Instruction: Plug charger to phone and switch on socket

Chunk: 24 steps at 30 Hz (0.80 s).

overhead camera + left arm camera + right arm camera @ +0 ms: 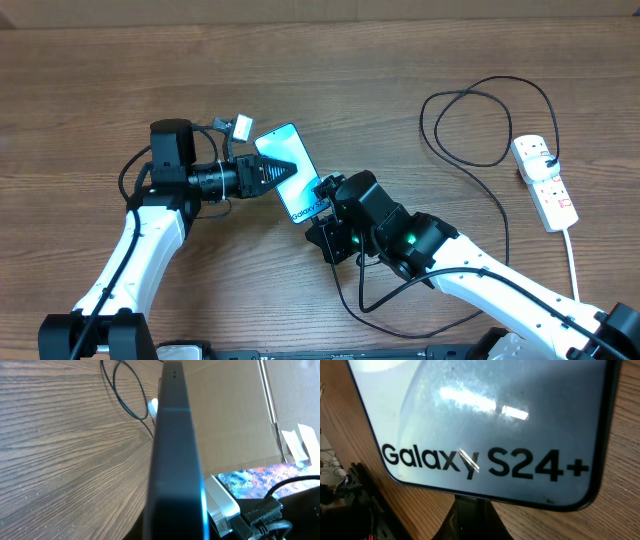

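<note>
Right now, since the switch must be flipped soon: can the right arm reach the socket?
Probably yes: the socket lies on that arm's side, bare table between, only the charger looping nearby. Its tool is at the phone, though.
</note>
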{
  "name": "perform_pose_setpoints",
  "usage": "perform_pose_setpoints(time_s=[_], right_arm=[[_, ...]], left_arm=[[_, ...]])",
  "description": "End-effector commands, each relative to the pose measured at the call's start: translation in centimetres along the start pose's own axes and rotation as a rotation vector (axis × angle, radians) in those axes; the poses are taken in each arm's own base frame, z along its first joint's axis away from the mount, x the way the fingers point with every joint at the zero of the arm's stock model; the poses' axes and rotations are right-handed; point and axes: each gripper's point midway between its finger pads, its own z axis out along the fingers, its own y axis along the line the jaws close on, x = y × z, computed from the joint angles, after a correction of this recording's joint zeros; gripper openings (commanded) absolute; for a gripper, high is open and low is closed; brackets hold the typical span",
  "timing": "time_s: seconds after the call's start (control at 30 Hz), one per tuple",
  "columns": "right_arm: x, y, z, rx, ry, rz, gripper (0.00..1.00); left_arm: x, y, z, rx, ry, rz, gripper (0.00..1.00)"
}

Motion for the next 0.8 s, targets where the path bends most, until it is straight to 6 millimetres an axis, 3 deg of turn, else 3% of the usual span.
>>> perform_pose_setpoints(time_s=[0.0,0.2,0.6,0.77], right_arm=[[-2.3,0.3,-0.6,0.007,-0.083,-0.033,0.04],[-4.0,0.9,-1.3,0.011,-0.127,-0.077,0.04],[-7.4,2.2,-2.8,0.011,-0.224,-0.096,0.04],[-8.1,2.6,-3.0,-0.003,-0.252,-0.099,0.04]], left_arm=[[1.1,-2.3,0.1,0.123,0.06,0.022,0.04],[1.6,-3.4,-0.1,0.194,0.085,0.062,0.04],[3.8,-2.8,-0.3,0.183,0.125,0.053,0.04],[3.8,-2.8,-0.3,0.183,0.125,0.052,0.04]])
